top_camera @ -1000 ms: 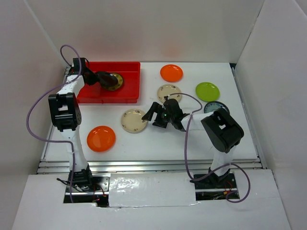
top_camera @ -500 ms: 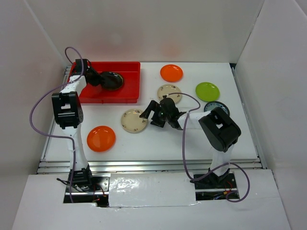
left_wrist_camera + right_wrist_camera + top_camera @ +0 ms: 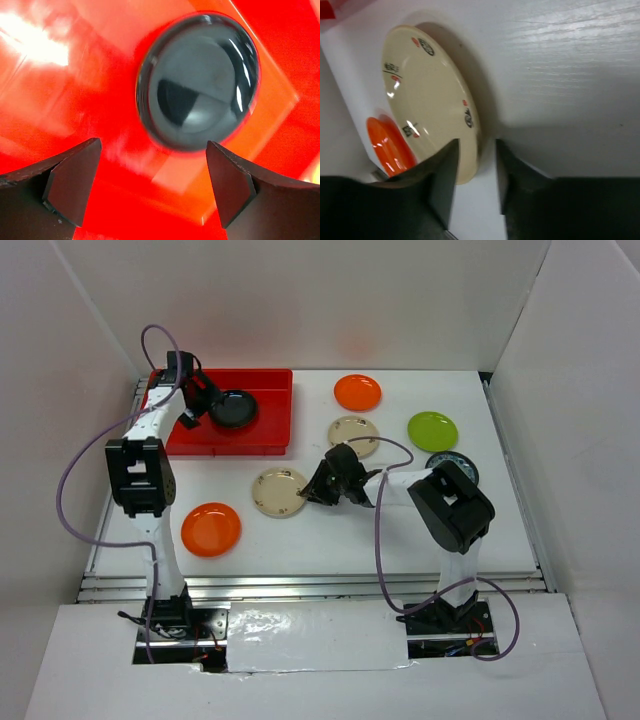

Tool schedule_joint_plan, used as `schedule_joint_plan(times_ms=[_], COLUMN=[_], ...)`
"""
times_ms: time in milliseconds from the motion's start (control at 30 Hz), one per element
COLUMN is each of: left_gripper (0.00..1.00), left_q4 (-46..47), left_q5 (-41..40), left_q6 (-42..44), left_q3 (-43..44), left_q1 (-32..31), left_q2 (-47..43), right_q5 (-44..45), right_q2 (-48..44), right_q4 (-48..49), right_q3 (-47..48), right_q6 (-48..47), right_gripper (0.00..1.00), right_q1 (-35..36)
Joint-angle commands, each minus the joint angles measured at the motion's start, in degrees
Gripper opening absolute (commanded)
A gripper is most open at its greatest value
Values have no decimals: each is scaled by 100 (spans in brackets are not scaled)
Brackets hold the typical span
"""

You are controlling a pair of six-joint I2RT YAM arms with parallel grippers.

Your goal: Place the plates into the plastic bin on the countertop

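A glossy black plate (image 3: 232, 408) (image 3: 200, 80) lies in the red plastic bin (image 3: 270, 430) (image 3: 75, 75) at the back left of the countertop (image 3: 400, 530). My left gripper (image 3: 196, 400) (image 3: 153, 147) hangs open just above it, holding nothing. My right gripper (image 3: 314, 488) (image 3: 476, 147) straddles the right rim of a patterned beige plate (image 3: 278, 492) (image 3: 427, 95) on the countertop. Its jaws are narrow, and a sliver of white still shows between the rim and one finger. An orange plate (image 3: 211, 529) (image 3: 390, 145) lies front left.
Further plates lie on the white top: orange (image 3: 357, 392) at the back, a second beige one (image 3: 353, 430), lime green (image 3: 432, 430), and a blue-grey one (image 3: 452, 462) half hidden by my right arm. White walls stand on three sides; a metal rail (image 3: 300, 585) runs along the front.
My left gripper opened and let the black plate go in the bin. My right gripper moved down to the beige plate's rim and its jaws narrowed round it.
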Motion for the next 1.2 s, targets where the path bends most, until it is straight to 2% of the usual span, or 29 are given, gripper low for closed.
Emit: schedule_joint_plan(times_ms=[0,33,133,233,300,367,400,467,500,600,800,933,1100,1167], left_gripper=[99,99,99,99,99,99,99,99,99,99,99,99,99,86], left_q4=[-395,-133,185,519,809,863,889,1029,1178,1328,1232,1346,1240,1389], left_q5=[-570,-561,-640,-457,-149,36,176,509,990,1607,1706,1899,1750,1934], left_q6=[128,128,128,320,435,681,821,927,980,1086,1244,1253,1288,1288], left_q3=[-431,-1016,-2153,-3103,-3716,-3957,-4175,-4370,-4519,-4652,-4669,-4705,-4643,-4705], left_q1=[-95,-130,-262,-516,-805,-1096,-1446,-1790,-2053,-2336,-2583,-2644,-2697,-2706], left_q2=[-1236,-1499,-2545,-3686,-4058,-4437,-4586,-4675,-4692,-4657,-4701,-4587,-4552,-4569], right_q5=[159,150,63,62,237,387,475,615,668,590,107,-96,-69,-183], right_q2=[96,113,157,-79,-473,-764,-1088,-1362,-1659,-2248,-3321,-3630,-3929,-3982], right_q4=[-253,-270,-314,80,449,512,451,93,-23,-77,125,29,-148,19], right_q3=[139,165,244,-97,-493,-792,-854,-855,-863,-1082,-1593,-1593,-1672,-1795], right_q6=[98,89,89,273,388,362,309,64,-7,-166,-385,-561,-632,-588], right_gripper=[37,16,0,0,0,0,0,0,0,0,0,0,0,0], right_q1=[60,52,52,60,87,139,157,218,227,175,-106,-221,-387,-484])
